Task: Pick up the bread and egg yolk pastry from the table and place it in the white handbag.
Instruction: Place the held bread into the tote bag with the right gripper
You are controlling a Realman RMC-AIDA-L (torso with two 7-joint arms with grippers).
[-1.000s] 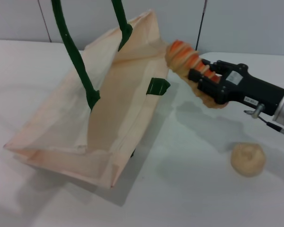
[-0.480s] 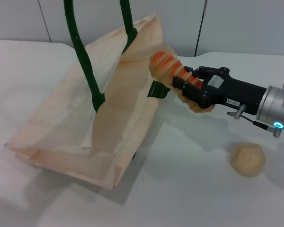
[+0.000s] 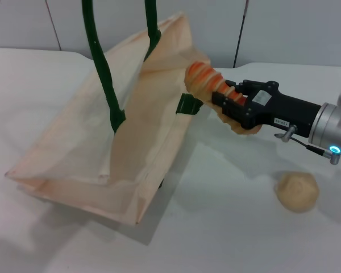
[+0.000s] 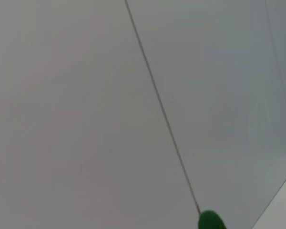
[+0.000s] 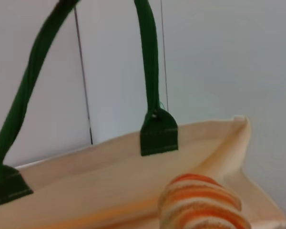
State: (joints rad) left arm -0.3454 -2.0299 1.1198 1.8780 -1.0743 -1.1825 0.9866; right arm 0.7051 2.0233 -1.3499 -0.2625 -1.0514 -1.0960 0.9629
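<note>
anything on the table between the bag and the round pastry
No: in the head view only bare white table lies between the bag and the pastry. The right gripper holds the bread above that stretch, not on it.

head looks down; right wrist faces white handbag (image 5: 133, 162) closely.

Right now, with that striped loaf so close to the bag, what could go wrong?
The bread, held in the right gripper, is at the white handbag's rim, not inside; released here, it might fall outside. Pushing on could catch the rim and tip the leaning bag. The egg yolk pastry remains on the table.
</note>
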